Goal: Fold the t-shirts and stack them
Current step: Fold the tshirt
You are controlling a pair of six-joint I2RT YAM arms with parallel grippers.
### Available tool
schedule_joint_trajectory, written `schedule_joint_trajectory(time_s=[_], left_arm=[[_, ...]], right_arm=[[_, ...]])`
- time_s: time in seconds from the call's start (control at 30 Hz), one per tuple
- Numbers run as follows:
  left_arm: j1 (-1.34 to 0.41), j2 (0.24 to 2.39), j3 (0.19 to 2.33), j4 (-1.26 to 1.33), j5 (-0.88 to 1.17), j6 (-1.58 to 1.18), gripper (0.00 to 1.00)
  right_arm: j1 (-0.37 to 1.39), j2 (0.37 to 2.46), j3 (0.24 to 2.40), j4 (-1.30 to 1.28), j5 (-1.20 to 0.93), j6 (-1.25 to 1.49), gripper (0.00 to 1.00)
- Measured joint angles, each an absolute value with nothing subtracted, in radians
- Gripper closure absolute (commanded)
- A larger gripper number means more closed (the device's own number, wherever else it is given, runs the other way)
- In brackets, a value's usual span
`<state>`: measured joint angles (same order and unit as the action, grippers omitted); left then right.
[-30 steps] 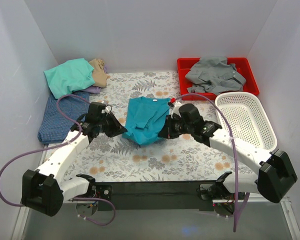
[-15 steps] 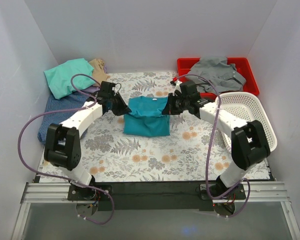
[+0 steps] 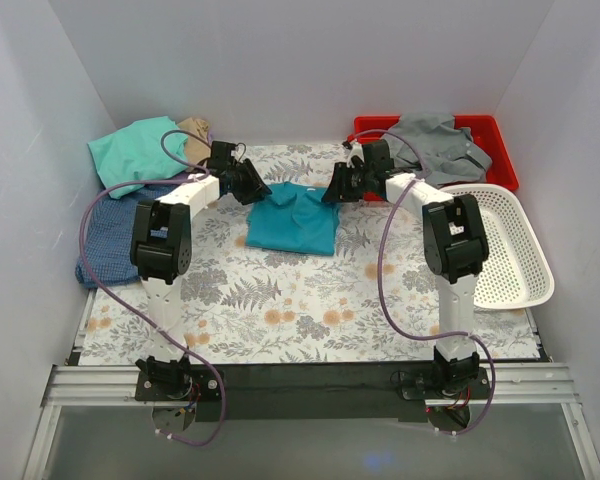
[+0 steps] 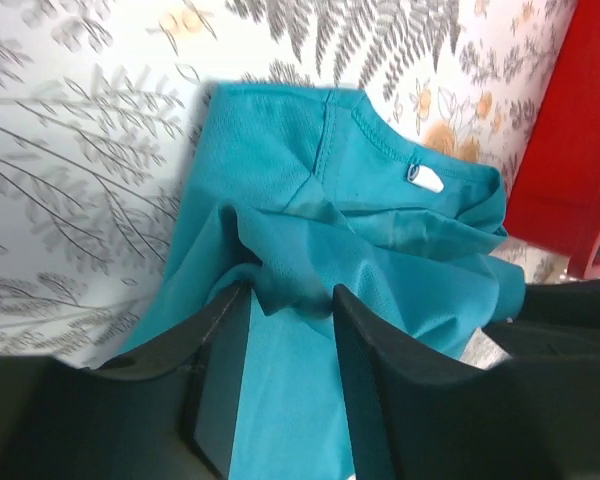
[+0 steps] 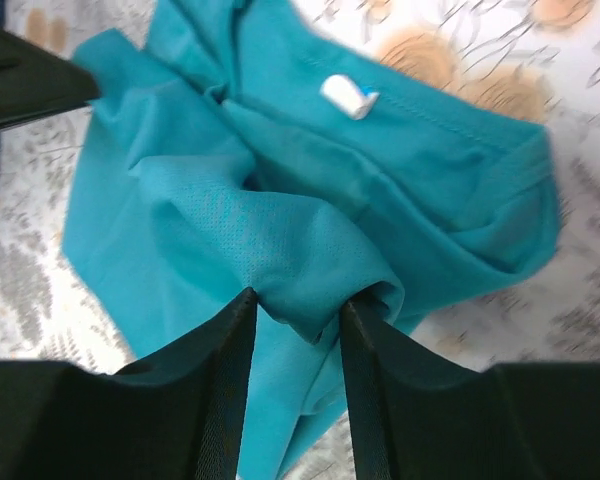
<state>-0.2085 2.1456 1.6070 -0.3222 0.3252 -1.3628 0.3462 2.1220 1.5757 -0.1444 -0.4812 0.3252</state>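
Teal shirt (image 3: 293, 220) lies folded on counter (image 3: 280, 310), left of red tray (image 3: 502, 160). Left end effector (image 4: 291, 293) and right end effector (image 5: 296, 300) both part-open, a teal fold between each one's fingers.

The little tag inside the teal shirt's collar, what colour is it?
White. The small cloth tag shows best in the right wrist view.

The flower-patterned table (image 3: 280, 310) carries a teal shirt (image 3: 292, 218), folded flat toward the far side. Left of the teal shirt lies a checked shirt (image 3: 105, 238), with a mint shirt (image 3: 135, 150) and a tan shirt (image 3: 195, 133) heaped behind it. Right of it sit a red tray (image 3: 504, 155) and a white basket (image 3: 510, 255).
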Motion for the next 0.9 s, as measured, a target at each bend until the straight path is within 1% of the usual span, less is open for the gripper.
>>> schedule_joint_trajectory(time_s=[0.07,0.17,0.27,0.33,0.37,0.5,0.57,0.73,0.9], left_arm=[[-0.194,2.153,1.621,-0.316,0.312,-1.355,0.61],[-0.167,2.152,1.658,-0.31,0.259,-1.332,0.6],[-0.13,2.136,1.676,-0.302,0.21,-1.31,0.6],[-0.109,2.116,1.676,-0.303,0.207,-1.3,0.6],[-0.097,2.104,1.673,-0.298,0.219,-1.297,0.6],[-0.083,2.062,1.646,-0.246,0.357,-1.303,0.6],[-0.098,2.054,1.636,-0.224,0.447,-1.306,0.6],[-0.152,2.072,1.61,-0.202,0.638,-1.309,0.61],[-0.176,2.162,1.609,-0.186,0.792,-1.313,0.61]], right_arm=[[0.334,2.171,1.625,-0.14,-0.473,0.306,0.54],[0.319,2.179,1.652,-0.146,-0.415,0.269,0.52],[0.313,2.14,1.659,-0.152,-0.339,0.223,0.5],[0.31,2.097,1.658,-0.158,-0.311,0.198,0.44],[0.308,2.071,1.656,-0.156,-0.307,0.189,0.43],[0.313,1.99,1.655,-0.142,-0.352,0.181,0.43],[0.323,1.981,1.655,-0.133,-0.385,0.182,0.43],[0.371,2.021,1.644,-0.137,-0.45,0.203,0.45],[0.404,2.077,1.618,-0.157,-0.493,0.221,0.45]])
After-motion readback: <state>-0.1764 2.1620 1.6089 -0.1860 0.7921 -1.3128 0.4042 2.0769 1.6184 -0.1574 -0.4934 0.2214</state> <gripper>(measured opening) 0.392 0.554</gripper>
